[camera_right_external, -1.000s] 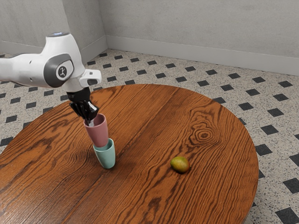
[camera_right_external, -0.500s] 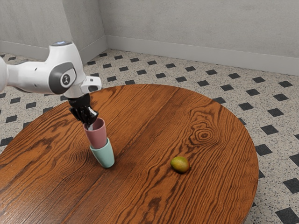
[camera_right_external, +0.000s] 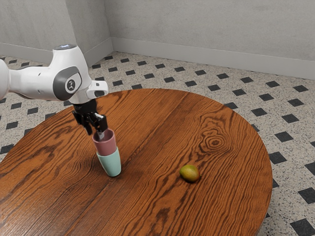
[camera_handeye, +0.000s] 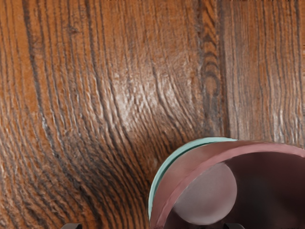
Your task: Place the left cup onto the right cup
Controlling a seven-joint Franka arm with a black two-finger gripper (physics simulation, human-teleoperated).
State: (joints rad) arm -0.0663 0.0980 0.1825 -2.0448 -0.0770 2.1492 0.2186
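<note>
A pink cup (camera_right_external: 105, 143) stands upright, nested in a teal cup (camera_right_external: 110, 163), on the round wooden table (camera_right_external: 206, 118) toward the exterior view's left. My gripper (camera_right_external: 96, 129) hovers at the pink cup's rim, with its fingers spread apart on either side of the rim wall, so it is open. In the wrist view the pink cup's mouth (camera_handeye: 224, 157) lies just under my hand. The teal cup's rim (camera_handeye: 209, 140) peeks out around it.
A small yellow-green fruit (camera_right_external: 189, 173) lies on the table to the exterior view's right of the cups, well apart from them. The table's edge curves round at the right and back, over a checkered floor.
The pink cup has gone from tilted to upright and has sunk deeper into the teal cup. My fingers have spread and let go of its rim.
</note>
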